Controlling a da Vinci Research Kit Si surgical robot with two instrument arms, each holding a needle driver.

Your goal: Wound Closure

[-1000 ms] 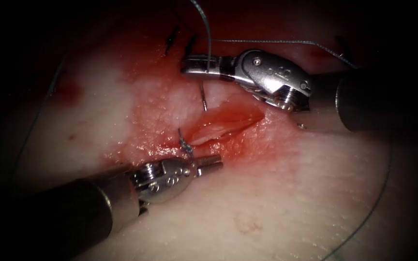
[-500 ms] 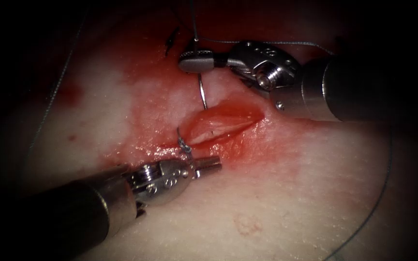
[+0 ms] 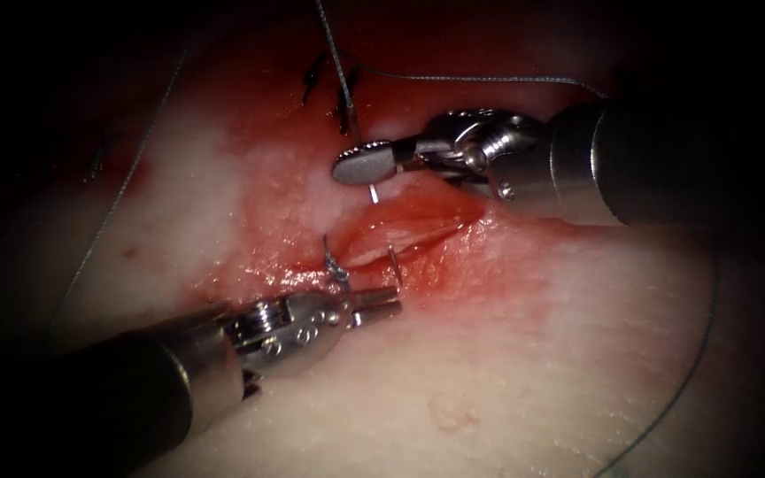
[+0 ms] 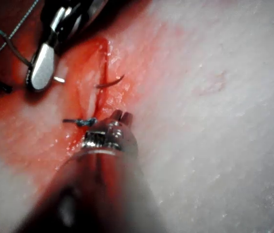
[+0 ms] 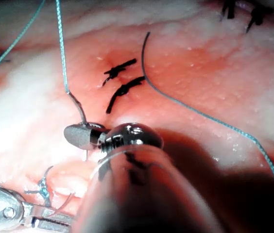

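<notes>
— Nearest the lens, what does the silver left needle driver (image 3: 381, 304) hold?
— Nothing; its jaws sit barely parted beside a blue knot (image 3: 338, 268). Beyond, the thin curved steel needle's (image 3: 394, 257) tip has emerged from the pink tissue's (image 3: 533, 354) red cut (image 3: 409, 221). The right needle driver (image 3: 363, 163) clamps its tail, near the blue thread (image 3: 334, 53); rotating along the curve seems wisest. Wrist markings are unreadable.
</notes>
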